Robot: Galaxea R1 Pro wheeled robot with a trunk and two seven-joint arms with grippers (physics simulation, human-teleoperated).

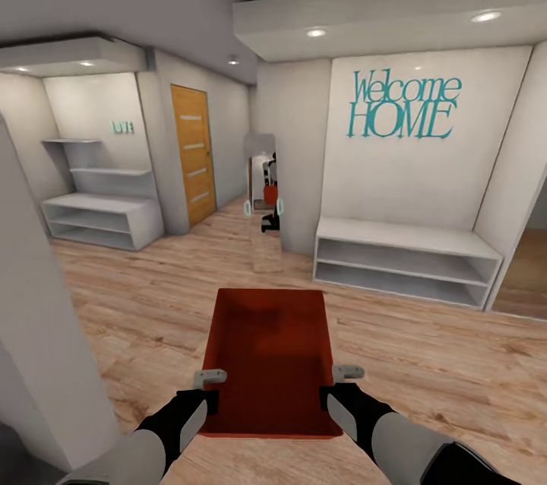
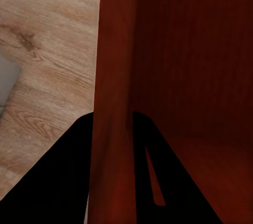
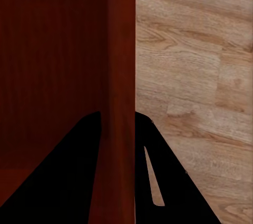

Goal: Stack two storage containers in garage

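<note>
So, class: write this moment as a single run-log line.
place: hallway, wood floor | load: storage container | left gripper: shut on left wall | right gripper: shut on right wall | garage: not reached

Open plank floor (image 1: 425, 363) ahead; pale pillar (image 1: 38, 333) crowds the left.

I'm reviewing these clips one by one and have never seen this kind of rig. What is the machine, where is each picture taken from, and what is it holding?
These are simulator renders of a wheeled robot with two arms. The big picture comes from its head camera, looking forward and down over both arms. The two small ones come from cameras near each pincer, looking along its fingers. The left pincer and right pincer each clamp one side wall of an empty orange-red bin, carried in front over wood floor. In the wrist views, dark fingers straddle the bin's wall. Ahead are a white bench, a Welcome HOME sign and a wooden door.
</note>
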